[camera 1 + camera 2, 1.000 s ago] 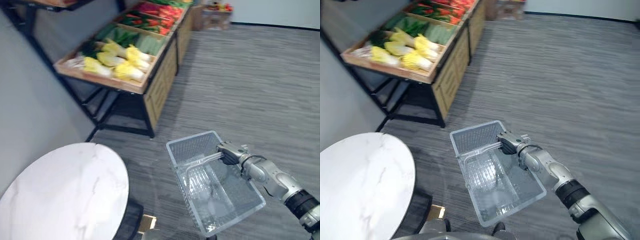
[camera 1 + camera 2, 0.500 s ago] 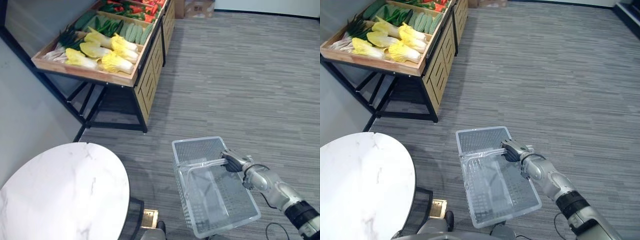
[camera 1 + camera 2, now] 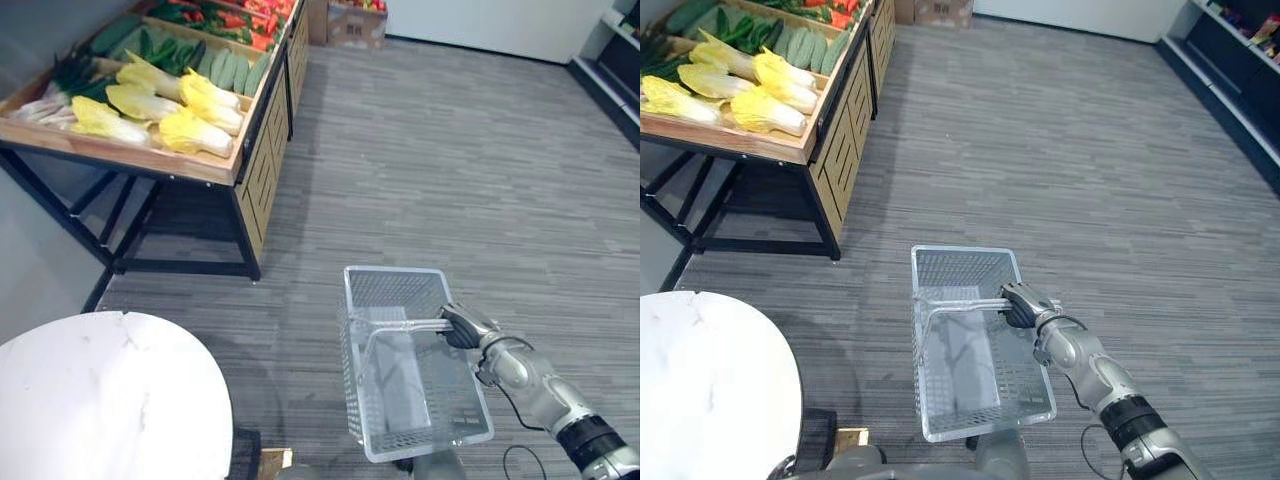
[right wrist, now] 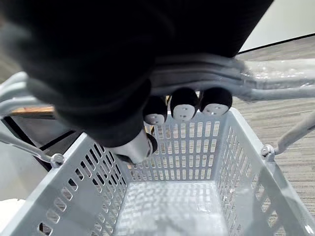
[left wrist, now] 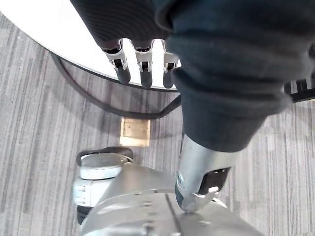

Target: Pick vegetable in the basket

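right hand (image 3: 462,326) is clamping curled fingers round the basket handle (image 3: 405,325), the empty grey basket (image 3: 393,290) hanging below, while the napa cabbages (image 3: 192,132) are lying at the wooden stand's (image 3: 150,160) near edge, well ahead-left, nearer the loose-fingered left hand (image 5: 143,59).

Grey striped floor (image 3: 450,170), wooden produce stand (image 3: 130,157) holding yellow cabbages (image 3: 190,132) and cucumbers (image 3: 230,72), round white table (image 3: 100,400)

The basket (image 3: 392,292) hangs from the right hand (image 3: 462,325); round table (image 3: 100,400) to its left, vegetable stand (image 3: 120,155) beyond, holding cabbages (image 3: 190,132)
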Available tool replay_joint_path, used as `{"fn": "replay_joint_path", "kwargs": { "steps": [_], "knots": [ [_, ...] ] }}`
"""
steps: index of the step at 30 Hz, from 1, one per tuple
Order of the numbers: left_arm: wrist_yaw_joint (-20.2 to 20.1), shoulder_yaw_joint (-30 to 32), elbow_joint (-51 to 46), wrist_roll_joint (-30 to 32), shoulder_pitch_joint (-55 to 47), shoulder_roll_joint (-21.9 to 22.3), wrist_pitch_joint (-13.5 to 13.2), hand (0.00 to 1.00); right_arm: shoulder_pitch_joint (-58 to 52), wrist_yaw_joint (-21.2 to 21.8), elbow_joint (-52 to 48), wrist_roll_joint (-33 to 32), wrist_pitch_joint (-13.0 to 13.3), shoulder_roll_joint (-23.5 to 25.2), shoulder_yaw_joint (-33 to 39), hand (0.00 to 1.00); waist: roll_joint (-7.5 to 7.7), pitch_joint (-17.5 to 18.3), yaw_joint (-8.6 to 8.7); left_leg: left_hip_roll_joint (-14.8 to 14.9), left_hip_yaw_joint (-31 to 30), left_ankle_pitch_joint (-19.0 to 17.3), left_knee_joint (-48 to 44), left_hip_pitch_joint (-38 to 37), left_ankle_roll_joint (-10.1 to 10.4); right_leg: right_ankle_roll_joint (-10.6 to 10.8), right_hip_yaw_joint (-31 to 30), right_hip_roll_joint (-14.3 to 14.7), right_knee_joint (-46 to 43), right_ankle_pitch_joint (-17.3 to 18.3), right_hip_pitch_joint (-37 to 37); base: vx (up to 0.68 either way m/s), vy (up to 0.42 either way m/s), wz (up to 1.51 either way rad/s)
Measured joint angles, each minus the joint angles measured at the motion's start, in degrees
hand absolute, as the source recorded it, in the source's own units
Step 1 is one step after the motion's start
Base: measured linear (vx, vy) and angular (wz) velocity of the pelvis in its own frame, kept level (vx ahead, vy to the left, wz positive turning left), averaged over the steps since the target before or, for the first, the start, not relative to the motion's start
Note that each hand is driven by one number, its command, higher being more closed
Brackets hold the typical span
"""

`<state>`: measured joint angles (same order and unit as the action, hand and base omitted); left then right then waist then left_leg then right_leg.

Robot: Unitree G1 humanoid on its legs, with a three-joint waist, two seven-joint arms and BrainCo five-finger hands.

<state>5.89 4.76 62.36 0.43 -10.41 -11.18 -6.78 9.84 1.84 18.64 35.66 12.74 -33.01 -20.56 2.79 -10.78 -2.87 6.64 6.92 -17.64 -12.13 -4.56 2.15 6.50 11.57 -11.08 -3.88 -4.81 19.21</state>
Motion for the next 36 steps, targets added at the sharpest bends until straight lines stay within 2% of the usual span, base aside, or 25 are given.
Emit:
{"fn": "replay_joint_path", "kwargs": {
  "steps": [3,4,5,6,7,8,9,10,12,14,16,18,19,20,21,22,24,25,27,30,31,33,34,35,36],
  "knots": [
    [0.0,0.1,-1.4,0.7,0.5,-0.3,-0.1,0.00,-0.3,0.0,-0.2,0.0,0.0,0.0,0.5,1.00,0.32,-0.3,1.37,0.8,-3.0,-3.4,0.2,-3.1,2.2,-0.5,-1.2,-0.1,-0.3,0.3,-0.2,0.48,-0.247,0.60],
    [0.1,0.1,-1.5,0.8,0.8,0.1,-0.1,0.00,-1.9,0.0,-0.3,0.0,-0.2,-0.3,2.5,1.00,-1.56,0.4,1.77,3.4,-4.9,-5.6,0.2,-5.1,3.9,-1.1,-0.6,2.0,-4.9,-2.6,-0.3,0.55,-0.308,0.60],
    [0.1,0.1,-1.0,0.9,0.8,0.8,-0.1,0.00,-2.5,0.0,-0.2,0.0,-0.6,-0.4,3.5,1.00,-3.22,1.1,1.39,4.9,-5.9,-5.4,-1.0,-5.3,4.0,-1.0,0.4,3.1,-7.0,-1.7,0.1,0.61,-0.299,0.35],
    [0.0,0.4,-0.8,0.9,0.6,2.5,-0.2,0.00,-2.4,0.1,-0.1,0.1,-1.3,-0.4,4.2,1.00,-4.71,2.0,0.71,7.0,-7.9,-3.1,-7.4,-2.0,3.7,-2.7,1.4,5.2,-9.2,0.7,0.4,0.51,-0.237,0.01],
    [0.1,0.6,-0.8,0.7,0.5,3.0,-0.3,0.00,-2.2,0.1,-0.1,0.1,-1.3,-0.4,4.3,1.00,-4.81,2.0,0.53,7.3,-8.2,-2.2,-9.2,-1.1,3.6,-2.8,1.5,5.5,-9.2,0.9,0.4,0.76,-0.372,-0.13],
    [0.4,2.7,-0.8,0.7,0.7,3.7,-0.1,0.00,-2.0,0.1,-0.2,0.1,-1.6,-0.6,4.8,1.00,-4.90,2.1,0.33,8.6,-9.7,6.8,-22.7,5.3,3.4,-4.3,2.8,7.2,-9.2,3.8,-2.4,0.63,-0.305,-0.04],
    [0.3,2.8,-0.8,0.7,0.6,3.6,-0.1,0.00,-2.2,0.1,-0.2,0.0,-1.9,-0.7,4.8,1.00,-4.93,2.0,0.39,9.2,-10.0,11.0,-26.7,6.9,3.3,-4.8,3.4,7.8,-8.7,4.6,-4.1,0.76,-0.324,0.04],
    [0.3,3.0,-0.8,0.6,0.5,3.8,0.0,0.00,-2.8,0.0,-0.1,-0.1,-2.6,-1.0,5.0,1.00,-4.37,1.6,-0.02,10.4,-10.9,18.9,-36.2,10.6,3.6,-5.8,4.0,9.0,-5.9,5.5,-9.1,0.62,-0.241,0.02],
    [0.1,2.9,-1.7,0.7,0.6,3.8,-0.1,0.00,-3.0,-0.4,-0.1,-0.1,-3.9,-0.7,5.7,1.00,-3.87,1.0,-1.60,10.6,-9.1,12.8,-51.1,16.5,0.4,-7.0,2.8,10.4,-1.1,6.4,-17.5,0.64,-0.227,-0.16],
    [0.1,2.6,-3.1,0.6,0.6,4.1,-0.1,0.00,-2.8,-0.7,-0.1,-0.1,-4.6,-0.6,6.6,1.00,-3.16,0.4,-2.82,8.8,-7.0,9.0,-54.1,21.9,-0.2,-7.7,1.7,10.3,0.6,7.0,-21.9,0.49,-0.067,-0.25],
    [0.2,2.4,-3.6,0.4,0.7,4.1,-0.1,0.00,-2.5,-1.5,-0.1,-0.3,-4.8,-0.1,6.7,1.00,-2.92,0.2,-4.04,7.3,-5.2,6.7,-50.4,27.2,-0.2,-7.6,1.2,9.8,1.2,7.3,-24.3,0.42,0.050,-0.34],
    [0.2,2.4,-3.7,0.4,0.6,4.0,0.3,0.00,-2.2,-1.6,-0.2,-0.7,-4.7,0.8,6.7,1.00,-1.55,-0.5,-5.14,2.9,-4.3,6.1,-35.3,30.4,-0.1,-3.9,1.0,7.0,1.3,11.1,-26.9,0.46,0.180,-0.34],
    [0.2,2.3,-3.7,0.4,0.1,4.7,0.6,0.00,-2.5,-1.6,-0.2,-0.8,-4.5,0.7,6.7,1.00,-3.14,0.1,-5.21,0.8,-6.3,10.5,-15.3,29.8,0.9,-0.8,1.3,6.9,2.0,13.7,-28.7,0.43,0.219,-0.21],
    [0.2,2.2,-3.7,0.4,-0.3,5.0,0.6,0.00,-2.5,-1.7,-0.1,-0.9,-4.3,0.5,6.7,1.00,-4.65,0.2,-5.32,1.0,-7.8,18.2,-9.1,29.2,0.5,0.5,1.3,7.7,2.2,14.9,-29.7,0.50,0.263,0.06],
    [0.5,2.2,-3.2,0.4,0.8,4.1,0.7,0.00,-2.6,-1.8,0.8,-0.9,-4.7,3.2,6.3,1.00,-1.98,-0.4,-5.09,-1.9,-7.1,19.2,-6.3,27.4,0.1,0.9,0.8,5.5,2.2,15.8,-30.3,0.40,0.183,0.28],
    [0.6,2.3,-3.6,0.4,1.2,3.7,0.4,0.00,-2.8,-1.8,0.6,-0.9,-4.4,3.5,5.8,1.00,-1.54,-0.3,-5.10,-2.8,-7.2,19.3,-5.4,27.2,0.1,0.7,0.4,5.4,2.0,16.0,-29.9,0.46,0.164,0.41],
    [0.6,2.4,-5.0,0.5,1.9,3.3,0.2,0.00,-1.9,-1.8,0.3,-0.9,-4.0,3.7,5.7,1.00,-2.00,-0.6,-6.06,-3.6,-7.1,16.8,-9.5,28.4,-0.9,-0.5,-0.8,6.7,2.2,14.1,-30.8,0.29,0.069,0.09],
    [0.7,3.0,-5.2,0.5,1.6,3.4,0.2,0.00,-0.7,-1.8,0.3,-0.9,-3.9,4.0,4.7,1.00,-2.36,-0.7,-7.20,-3.5,-5.2,14.3,-13.3,28.2,-2.4,-0.1,-1.5,6.0,3.1,12.9,-32.8,0.29,0.099,-0.12],
    [0.7,3.9,-5.2,0.5,1.6,3.5,0.2,0.00,0.3,-1.8,0.3,-1.1,-3.6,4.7,3.6,1.00,-1.96,-0.8,-7.29,-3.7,-3.6,13.6,-12.0,26.2,-3.3,1.3,-2.9,5.1,1.7,11.5,-32.9,0.28,0.132,-0.16],
    [0.7,3.5,-5.2,0.7,1.2,3.7,0.3,0.00,-0.6,-1.8,0.3,-2.0,-2.8,7.0,3.3,1.00,0.36,-0.3,-8.12,-5.4,-1.4,12.6,-2.4,19.8,-3.4,1.3,-6.3,2.3,-14.4,11.4,-25.4,0.15,0.113,-0.22],
    [0.7,3.3,-5.3,0.7,0.5,2.8,0.3,0.00,-1.4,-1.8,0.4,-1.9,-2.8,8.4,3.1,1.00,2.16,0.0,-7.56,-6.9,-1.1,12.9,0.9,17.1,-3.7,3.2,-7.5,0.4,-24.9,10.0,-20.7,0.27,0.148,0.04],
    [0.7,1.7,-5.3,0.7,-0.3,0.9,0.6,0.00,-1.8,-1.8,1.1,-1.9,-2.8,10.1,2.0,1.00,3.63,0.1,-6.43,-7.8,-1.3,12.7,1.5,13.8,-5.5,4.3,-10.0,-0.4,-38.5,1.1,-14.6,0.29,0.127,0.17],
    [0.7,1.1,-5.4,0.7,-0.5,0.4,0.8,0.00,-2.4,-1.8,1.8,-1.9,-2.8,11.0,2.0,1.00,3.63,0.0,-6.23,-7.7,-2.3,11.6,1.5,11.6,-6.6,4.4,-10.5,-0.1,-43.3,-7.0,-12.9,0.35,0.132,0.30],
    [0.8,0.0,-5.4,0.7,-0.4,-0.2,0.9,0.00,-2.7,-1.7,2.9,-1.8,-3.0,11.7,2.0,1.00,3.29,-0.4,-5.57,-7.6,-3.7,10.0,0.5,9.4,-7.7,3.6,-10.4,0.1,-50.9,-10.0,-9.9,0.44,0.145,0.47],
    [0.8,-0.2,-5.4,0.7,0.1,-0.3,1.1,0.00,-2.7,-1.7,3.2,-1.7,-3.4,11.8,2.0,1.00,3.15,-0.5,-5.24,-7.4,-4.9,8.7,-0.4,7.5,-8.4,-0.9,-9.6,0.5,-57.3,-2.7,-6.5,0.37,0.102,0.46]
  ]
}}
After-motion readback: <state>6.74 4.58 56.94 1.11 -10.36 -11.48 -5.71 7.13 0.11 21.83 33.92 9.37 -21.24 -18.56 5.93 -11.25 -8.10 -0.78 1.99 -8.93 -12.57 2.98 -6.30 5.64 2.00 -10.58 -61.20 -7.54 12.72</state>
